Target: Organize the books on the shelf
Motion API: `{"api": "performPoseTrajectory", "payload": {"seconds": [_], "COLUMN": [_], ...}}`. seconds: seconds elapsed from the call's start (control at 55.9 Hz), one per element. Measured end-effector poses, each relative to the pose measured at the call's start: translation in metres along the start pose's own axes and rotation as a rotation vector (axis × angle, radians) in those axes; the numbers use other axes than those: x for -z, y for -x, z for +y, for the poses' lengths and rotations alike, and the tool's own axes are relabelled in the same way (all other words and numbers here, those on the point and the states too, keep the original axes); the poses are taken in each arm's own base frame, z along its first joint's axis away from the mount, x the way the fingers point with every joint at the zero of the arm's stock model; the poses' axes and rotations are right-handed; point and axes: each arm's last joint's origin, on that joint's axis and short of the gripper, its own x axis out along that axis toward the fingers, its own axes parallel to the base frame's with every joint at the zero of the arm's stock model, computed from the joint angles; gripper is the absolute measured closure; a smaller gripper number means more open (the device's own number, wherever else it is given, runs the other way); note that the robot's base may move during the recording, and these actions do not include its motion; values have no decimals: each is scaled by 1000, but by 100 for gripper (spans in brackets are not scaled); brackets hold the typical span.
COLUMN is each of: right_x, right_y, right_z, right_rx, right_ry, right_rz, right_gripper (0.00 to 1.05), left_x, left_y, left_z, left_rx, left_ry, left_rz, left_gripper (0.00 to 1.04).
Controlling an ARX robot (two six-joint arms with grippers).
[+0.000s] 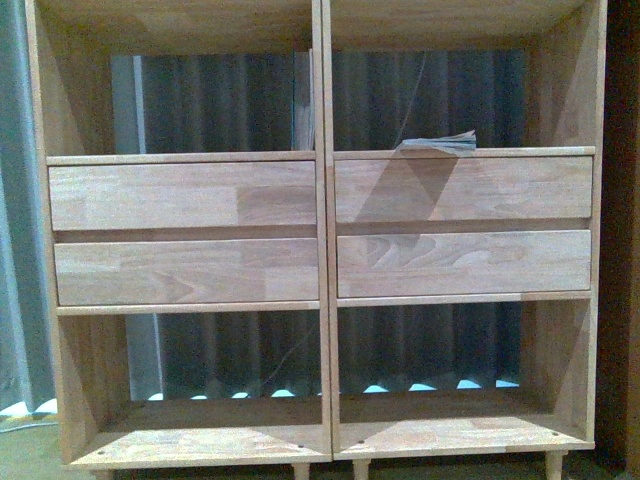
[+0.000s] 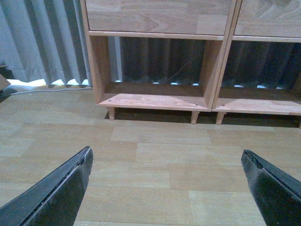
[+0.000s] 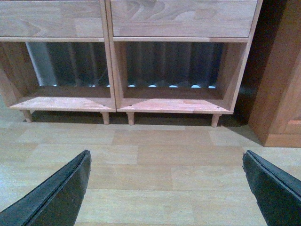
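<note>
The light wood shelf [image 1: 320, 230] fills the front view, with two columns, plank-fronted drawer panels and open compartments above and below. A thin floppy white softcover book [image 1: 438, 143] lies flat in the upper right compartment, on the board above the drawers. A second book stands upright, edge on, against the centre divider [image 1: 302, 100] in the upper left compartment. My left gripper [image 2: 167, 157] is open and empty above the floor, facing the shelf's lower left compartment [image 2: 155, 70]. My right gripper [image 3: 167, 157] is open and empty, facing the lower right compartment [image 3: 171, 70]. Neither arm shows in the front view.
Grey curtains [image 2: 42, 42] hang behind and to the left of the shelf. A darker wooden cabinet [image 3: 282, 94] stands right of the shelf. Wood-look floor [image 3: 155, 165] lies between the grippers and the shelf's short legs. The lower compartments hold nothing.
</note>
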Motion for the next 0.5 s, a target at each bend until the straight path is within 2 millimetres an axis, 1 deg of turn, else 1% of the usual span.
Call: {"api": "performPoseTrajectory", "payload": {"seconds": [0.501], "right_x": [0], "right_y": [0], "right_z": [0], "right_rx": [0], "right_ry": [0], "right_rz": [0], "right_gripper": [7], "left_x": [0], "left_y": [0], "left_z": [0], "left_rx": [0], "left_ry": [0], "left_rz": [0], "left_gripper": [7]}}
